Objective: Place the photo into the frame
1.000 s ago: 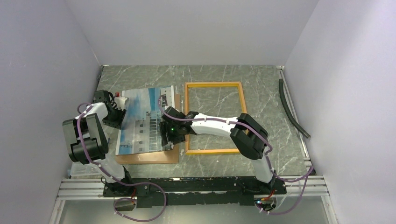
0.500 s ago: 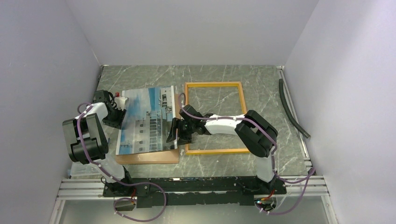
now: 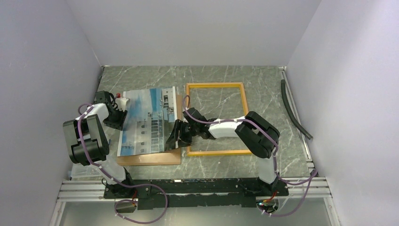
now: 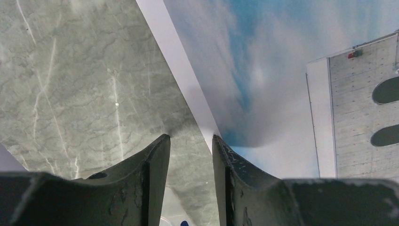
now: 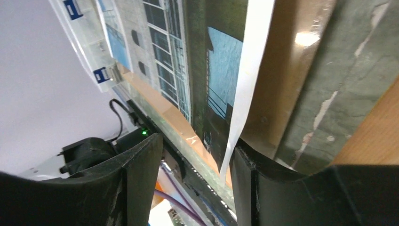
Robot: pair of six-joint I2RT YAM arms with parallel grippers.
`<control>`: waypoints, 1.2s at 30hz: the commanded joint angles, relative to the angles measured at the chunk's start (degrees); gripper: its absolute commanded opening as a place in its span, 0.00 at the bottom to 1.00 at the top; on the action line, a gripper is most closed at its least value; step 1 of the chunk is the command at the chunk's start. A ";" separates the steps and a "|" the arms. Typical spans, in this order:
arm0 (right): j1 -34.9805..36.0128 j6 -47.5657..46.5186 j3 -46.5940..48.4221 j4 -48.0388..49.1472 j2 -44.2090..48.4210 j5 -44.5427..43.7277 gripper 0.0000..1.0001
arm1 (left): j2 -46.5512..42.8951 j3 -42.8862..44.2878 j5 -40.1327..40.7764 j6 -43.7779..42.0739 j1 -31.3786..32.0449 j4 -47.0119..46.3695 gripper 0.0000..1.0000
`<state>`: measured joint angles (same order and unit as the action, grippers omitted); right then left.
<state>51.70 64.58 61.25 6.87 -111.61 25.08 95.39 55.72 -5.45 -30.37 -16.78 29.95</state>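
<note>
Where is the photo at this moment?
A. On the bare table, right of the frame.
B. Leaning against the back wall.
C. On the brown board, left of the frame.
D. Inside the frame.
C: the top view shows the photo resting on the brown board, left of the frame, which has no picture in it.

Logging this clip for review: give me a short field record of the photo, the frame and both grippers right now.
photo: on the brown backing board, left of the frame, not inserted
frame: on the table, nothing in it
left gripper: open, at the photo's left edge
right gripper: open, fingers straddling the photo's right edge
</note>
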 commanded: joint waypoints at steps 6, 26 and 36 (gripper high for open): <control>-0.29 -0.96 3.97 0.91 2.30 -0.75 0.23 | 0.19 3.67 -8.45 1.66 0.58 9.97 0.45; 0.51 -12.73 15.02 -14.98 3.04 -9.14 0.12 | -1.36 16.67 -11.07 2.64 -3.66 19.60 0.59; 1.11 -11.10 28.54 -17.78 -7.46 -13.15 0.49 | -0.99 12.52 -5.20 -0.05 -3.62 14.74 0.57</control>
<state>52.45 53.95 82.08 -9.96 -118.91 14.52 94.65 69.04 -13.63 -28.45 -20.49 47.92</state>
